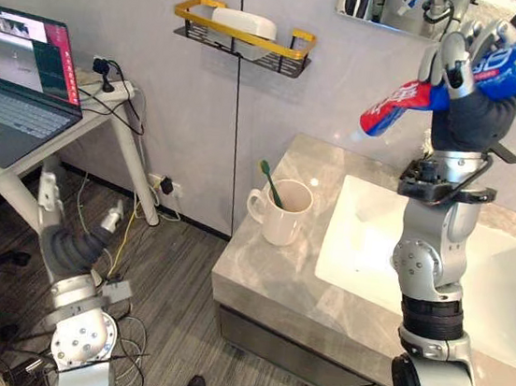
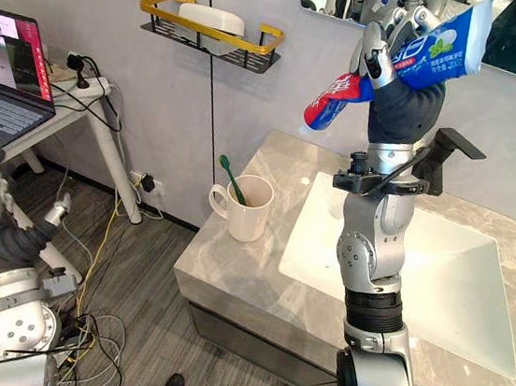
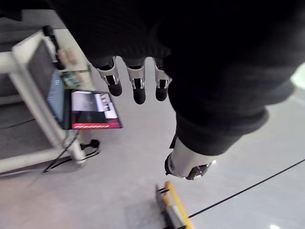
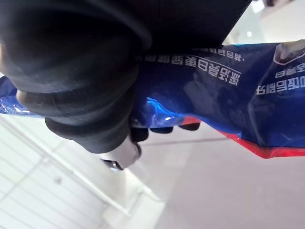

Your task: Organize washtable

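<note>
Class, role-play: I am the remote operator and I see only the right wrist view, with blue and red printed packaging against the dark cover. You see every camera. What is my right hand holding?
Observer: The right hand has its fingers curled round a toothpaste tube, high above the basin.
Operator: Where could the tube go?
Observer: A white mug stands on the counter to the left of the basin, with a green toothbrush in it.
Operator: And my left hand?
Observer: The left hand hangs low over the floor, left of the counter, fingers relaxed, holding nothing.
</note>
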